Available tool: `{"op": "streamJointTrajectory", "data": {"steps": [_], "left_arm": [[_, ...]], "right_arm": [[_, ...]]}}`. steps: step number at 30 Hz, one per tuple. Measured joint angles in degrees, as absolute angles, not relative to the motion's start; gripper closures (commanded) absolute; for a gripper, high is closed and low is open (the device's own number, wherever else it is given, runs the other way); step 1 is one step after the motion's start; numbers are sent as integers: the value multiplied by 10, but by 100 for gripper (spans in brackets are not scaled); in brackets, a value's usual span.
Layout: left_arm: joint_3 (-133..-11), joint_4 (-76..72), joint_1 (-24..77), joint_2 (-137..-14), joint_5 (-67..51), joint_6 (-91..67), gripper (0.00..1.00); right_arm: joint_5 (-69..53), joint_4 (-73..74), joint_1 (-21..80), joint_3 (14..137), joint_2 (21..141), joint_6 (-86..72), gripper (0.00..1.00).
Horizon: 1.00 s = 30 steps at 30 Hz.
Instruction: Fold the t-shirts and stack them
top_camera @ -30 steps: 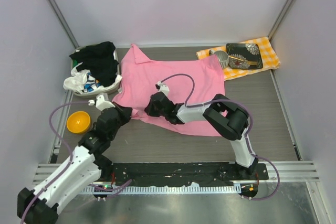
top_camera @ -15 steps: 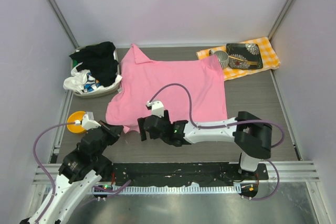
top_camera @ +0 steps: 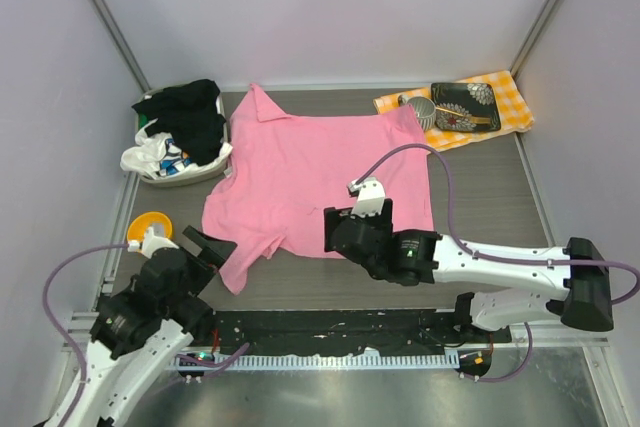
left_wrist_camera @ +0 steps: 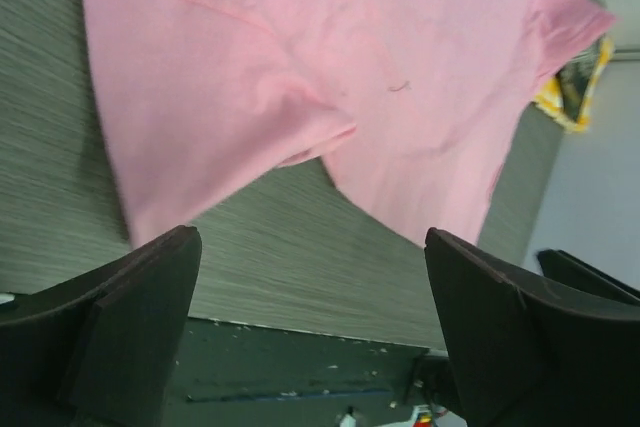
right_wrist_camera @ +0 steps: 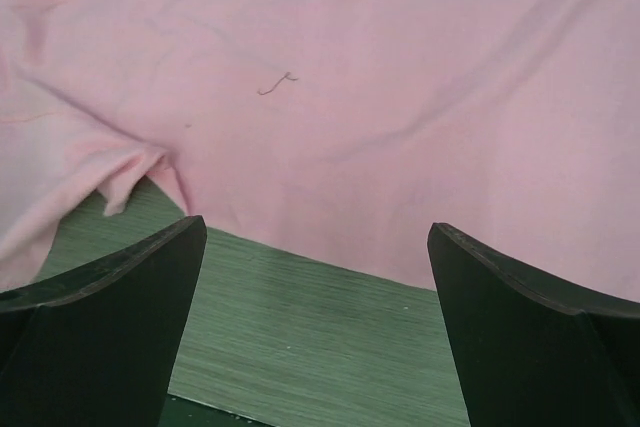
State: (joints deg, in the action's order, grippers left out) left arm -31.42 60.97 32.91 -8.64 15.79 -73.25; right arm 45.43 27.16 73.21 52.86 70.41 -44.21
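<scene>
A pink t-shirt (top_camera: 320, 162) lies spread flat on the dark table, collar toward the far left and one sleeve (top_camera: 237, 265) reaching the near left. My left gripper (top_camera: 208, 245) stands open just left of that sleeve, holding nothing. In the left wrist view the t-shirt (left_wrist_camera: 330, 67) lies beyond the gripper (left_wrist_camera: 315, 337), and only bare table shows between the fingers. My right gripper (top_camera: 352, 215) hovers open over the near hem. The right wrist view shows the t-shirt (right_wrist_camera: 380, 97) ahead of the empty gripper (right_wrist_camera: 318, 327). More clothes, dark and white, fill a basket (top_camera: 180, 137).
An orange bowl (top_camera: 150, 229) sits at the left edge beside my left arm. At the far right a yellow checked cloth (top_camera: 512, 97) carries a black tray (top_camera: 465, 105) and a cup (top_camera: 422, 112). A metal rail (top_camera: 340, 332) runs along the near edge.
Both grippers opened and let go of the t-shirt's near edge. Both arms drew back toward the near side, the right one also moving right. The shirt now lies flatter.
</scene>
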Motion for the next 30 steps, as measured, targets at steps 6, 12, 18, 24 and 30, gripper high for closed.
{"op": "streamJointTrajectory", "data": {"steps": [6,12,18,24,30], "left_arm": [[-439,649,329,-87,183,-733,0],[-430,523,329,-272,163,-684,0],[-396,328,337,-541,85,-657,0],[-406,278,367,-609,75,-651,1],[-434,294,382,-621,107,-635,0]], "right_arm": [[490,310,723,528,706,-441,0],[463,290,657,533,769,-405,0],[377,248,561,533,801,-363,0],[310,232,536,535,819,-338,0],[189,203,545,538,842,-317,3]]}}
